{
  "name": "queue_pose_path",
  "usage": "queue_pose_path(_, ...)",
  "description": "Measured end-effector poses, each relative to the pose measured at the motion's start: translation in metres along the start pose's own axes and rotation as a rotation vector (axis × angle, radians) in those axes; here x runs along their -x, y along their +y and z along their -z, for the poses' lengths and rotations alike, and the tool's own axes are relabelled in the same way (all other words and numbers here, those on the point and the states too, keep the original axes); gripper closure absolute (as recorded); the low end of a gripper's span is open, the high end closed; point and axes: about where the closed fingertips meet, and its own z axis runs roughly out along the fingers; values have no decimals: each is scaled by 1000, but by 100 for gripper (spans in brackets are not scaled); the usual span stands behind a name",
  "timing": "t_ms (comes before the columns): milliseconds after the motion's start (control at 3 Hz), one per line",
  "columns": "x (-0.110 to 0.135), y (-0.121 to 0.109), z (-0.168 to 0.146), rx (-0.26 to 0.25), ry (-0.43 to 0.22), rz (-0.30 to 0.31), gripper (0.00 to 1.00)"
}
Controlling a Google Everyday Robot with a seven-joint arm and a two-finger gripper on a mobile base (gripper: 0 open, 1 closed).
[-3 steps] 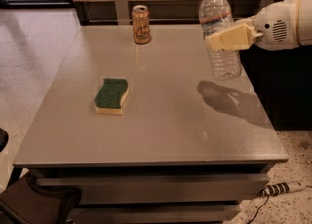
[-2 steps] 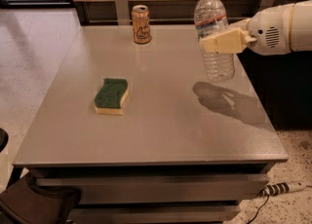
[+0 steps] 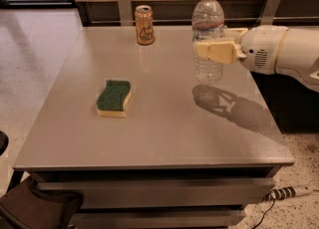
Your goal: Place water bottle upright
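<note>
Gripper (image 3: 207, 50): clamped on water bottle (image 3: 208, 24) at mid-body, reaching in from the right | Bottle: upright over the table (image 3: 164, 138), rear right; base contact unconfirmed | Handling: you hold thin, slick, crushable plastic, probably light; grip the ribbed waist gently.

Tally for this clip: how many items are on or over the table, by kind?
1 water bottle, upright, gripped by the pincer over the right rear of the table
1 drink can
1 sponge
Total: 3
</note>
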Motion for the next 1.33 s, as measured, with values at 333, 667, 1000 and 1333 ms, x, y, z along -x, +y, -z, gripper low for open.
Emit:
queue_pose_path(333, 0, 1, 1, -12, -54, 37, 100)
queue_pose_path(667, -7, 6, 12, -34, -86, 63, 100)
queue_pose_path(1000, -25, 17, 25, -65, -105, 66, 100)
queue_pose_path(1333, -38, 26, 29, -79, -125, 62, 100)
